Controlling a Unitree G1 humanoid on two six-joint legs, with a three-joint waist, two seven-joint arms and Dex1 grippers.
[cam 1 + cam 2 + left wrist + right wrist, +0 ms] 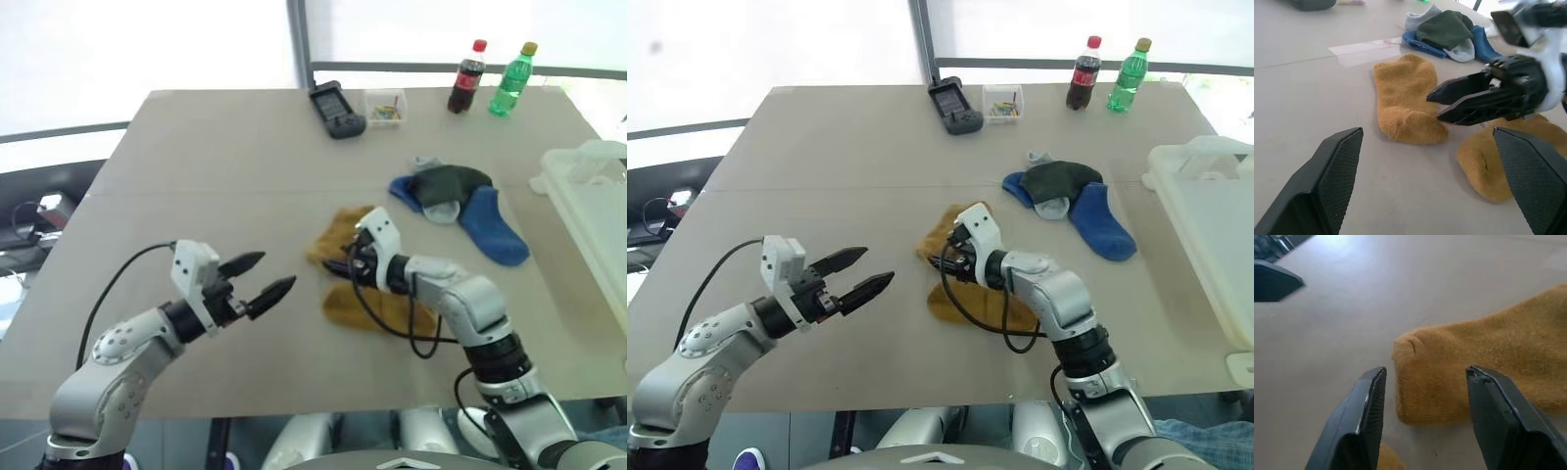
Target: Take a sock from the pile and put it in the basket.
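Desk (245, 176) surface, seen from the head, is a wide tan top with bare room across its left half and along the near edge. At its far edge stand a black phone (337, 110), a small clear box (386, 106), a cola bottle (467, 76) and a green bottle (511, 80). The basket (598, 201), whitish and translucent, sits at the right edge. The pile (453, 201) lies right of centre: a dark grey-green sock on top of a pale grey bit, with bright blue socks around it. Two mustard socks lie apart from it, nearer the robot: the far mustard sock (338, 235) and the near mustard sock (377, 305). The right pincer (345, 266) is low over them, between the two. The left pincer (266, 276) hangs above bare desk left of the socks, its fingers spread wide and holding nothing.

Left wrist view: the left pincer's two fingers (1327, 181) stand far apart. The far mustard sock (1403, 95) lies flat beyond them, the pile (1447, 34) further back, and the right pincer (1459, 100) reaches in just beside that sock's toe.

Right wrist view: the right pincer (1425, 382) is partly open and empty, its fingers either side of the far mustard sock's rounded end (1449, 377), which rests on the desk.
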